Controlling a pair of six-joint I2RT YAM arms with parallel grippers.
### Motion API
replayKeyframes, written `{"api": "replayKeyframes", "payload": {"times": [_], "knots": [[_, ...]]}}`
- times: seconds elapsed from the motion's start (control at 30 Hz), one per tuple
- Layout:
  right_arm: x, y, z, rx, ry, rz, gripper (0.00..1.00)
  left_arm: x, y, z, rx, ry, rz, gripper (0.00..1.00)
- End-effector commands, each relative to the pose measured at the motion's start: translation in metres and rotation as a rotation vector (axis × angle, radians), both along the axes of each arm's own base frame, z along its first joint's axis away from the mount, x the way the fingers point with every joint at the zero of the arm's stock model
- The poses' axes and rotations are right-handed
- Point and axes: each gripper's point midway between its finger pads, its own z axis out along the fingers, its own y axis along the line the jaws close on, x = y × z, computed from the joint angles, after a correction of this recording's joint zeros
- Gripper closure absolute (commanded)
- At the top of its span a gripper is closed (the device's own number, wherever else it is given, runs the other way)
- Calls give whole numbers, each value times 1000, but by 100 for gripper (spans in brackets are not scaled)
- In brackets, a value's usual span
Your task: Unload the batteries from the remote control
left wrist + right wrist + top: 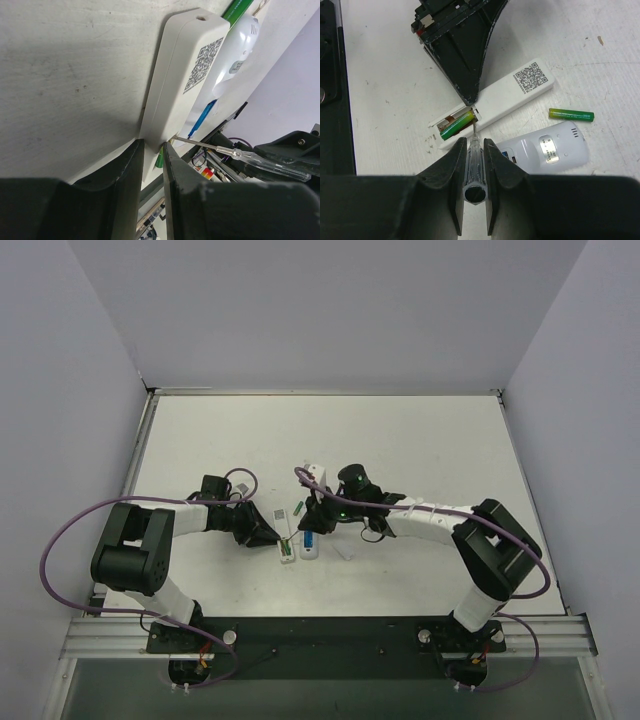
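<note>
My left gripper (153, 147) is shut on the edge of a slim white remote (520, 92) with a QR code, lying face down. Its battery bay is open and holds one green battery (456, 125). My right gripper (474, 145) is shut on a clear-handled screwdriver (474, 167) whose tip touches that battery's end. A second green battery (571, 114) lies loose on the table beyond. A wider white remote (545, 150) lies beside the slim one, with a blue battery (202, 117) showing in its open bay. In the top view both grippers (268, 533) (318, 512) meet at the remotes.
A small white piece (345, 552) lies on the white table (420, 450) just right of the remotes. Grey walls stand on three sides. Purple cables loop along both arms. The black base rail (330, 635) runs along the near edge.
</note>
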Motion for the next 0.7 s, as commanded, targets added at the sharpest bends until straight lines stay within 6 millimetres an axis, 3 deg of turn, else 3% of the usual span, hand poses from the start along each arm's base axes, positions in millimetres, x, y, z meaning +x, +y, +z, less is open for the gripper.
{"api": "replayKeyframes", "payload": {"times": [0.0, 0.3, 0.47, 0.67], "knots": [[-18, -10, -31, -54, 102, 23, 100, -4, 9, -15, 83, 23, -5, 69], [-29, -3, -13, -95, 44, 79, 100, -2, 9, -15, 85, 17, -8, 69], [-49, 2, -18, -164, 19, 163, 100, -3, 9, -15, 80, 21, -8, 69], [-56, 6, -15, -194, 1, 185, 100, -3, 9, -16, 83, 22, -7, 69]]}}
